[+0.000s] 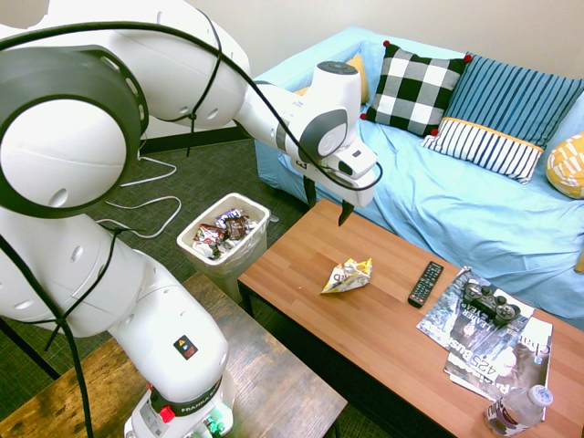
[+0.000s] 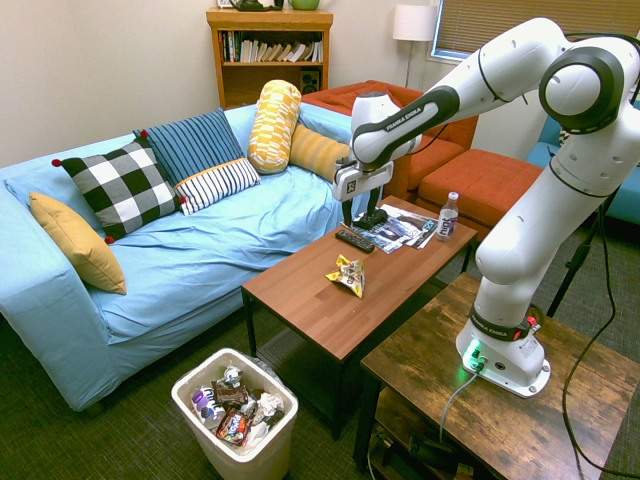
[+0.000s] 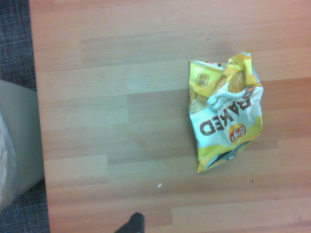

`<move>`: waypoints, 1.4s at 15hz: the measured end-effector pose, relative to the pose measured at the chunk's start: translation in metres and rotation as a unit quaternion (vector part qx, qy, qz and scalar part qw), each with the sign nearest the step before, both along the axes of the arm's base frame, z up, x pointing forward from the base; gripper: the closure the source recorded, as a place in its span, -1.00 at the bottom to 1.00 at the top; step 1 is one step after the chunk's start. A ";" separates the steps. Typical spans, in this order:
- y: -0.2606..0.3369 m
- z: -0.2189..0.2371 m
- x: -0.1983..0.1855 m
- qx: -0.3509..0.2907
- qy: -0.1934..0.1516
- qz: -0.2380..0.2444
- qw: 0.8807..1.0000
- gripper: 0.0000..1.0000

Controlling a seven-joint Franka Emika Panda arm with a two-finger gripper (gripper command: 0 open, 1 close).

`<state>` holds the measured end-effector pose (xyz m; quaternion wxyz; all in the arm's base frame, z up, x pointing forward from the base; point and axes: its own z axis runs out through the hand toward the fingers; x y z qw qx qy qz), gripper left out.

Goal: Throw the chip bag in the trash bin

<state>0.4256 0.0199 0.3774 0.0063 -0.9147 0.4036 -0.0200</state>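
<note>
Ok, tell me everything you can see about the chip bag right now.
The chip bag is a small crumpled foil packet, yellow and white, with "BAKED" printed on it and a red logo. It looks flattened and empty, one end torn open. It lies alone on the wooden coffee table, near the middle, apart from the black remote. Nothing grips it; the gripper hangs above.
</note>
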 end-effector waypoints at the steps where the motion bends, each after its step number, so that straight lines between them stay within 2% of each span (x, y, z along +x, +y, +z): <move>1: 0.000 0.000 0.001 0.002 -0.001 -0.001 1.000 -1.00; 4: -0.019 -0.007 0.007 0.010 -0.002 -0.020 1.000 -1.00; 7: -0.059 -0.034 0.031 0.012 0.008 -0.044 0.999 -1.00; 15: -0.086 -0.160 0.107 0.040 0.090 -0.072 0.993 -1.00; 21: -0.097 -0.222 0.112 0.045 0.131 -0.078 0.987 -1.00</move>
